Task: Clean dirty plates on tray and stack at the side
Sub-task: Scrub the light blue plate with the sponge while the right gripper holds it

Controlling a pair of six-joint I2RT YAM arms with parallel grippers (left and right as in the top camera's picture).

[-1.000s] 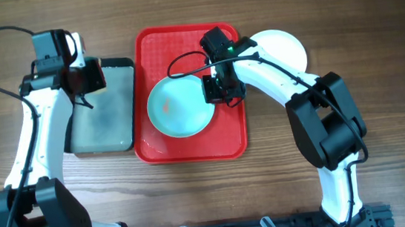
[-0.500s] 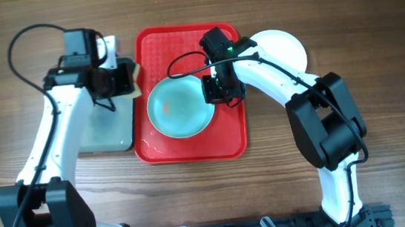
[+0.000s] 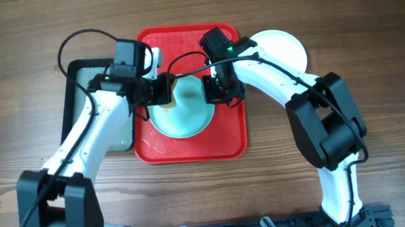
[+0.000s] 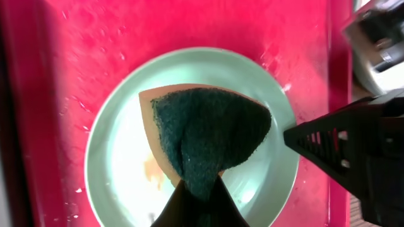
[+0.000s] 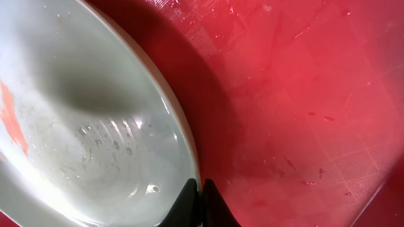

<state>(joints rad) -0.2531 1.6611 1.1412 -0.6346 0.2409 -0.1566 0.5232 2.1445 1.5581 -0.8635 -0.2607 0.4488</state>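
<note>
Two plates are in view. One light blue plate [image 3: 188, 118] lies inside the red tray [image 3: 227, 137]. One white plate [image 3: 285, 46] sits on the table just outside the tray's far right corner. One grey metal tray [image 3: 77, 88] lies just beside the red tray's left edge. The left gripper [image 4: 197, 197] is clamped on the one sponge [image 4: 208, 132], green face up, over the blue plate. The right gripper [image 5: 201, 189] is pinched on that plate's rim toward the tray's right edge. An orange-red smudge [image 5: 12, 120] marks the plate.
</note>
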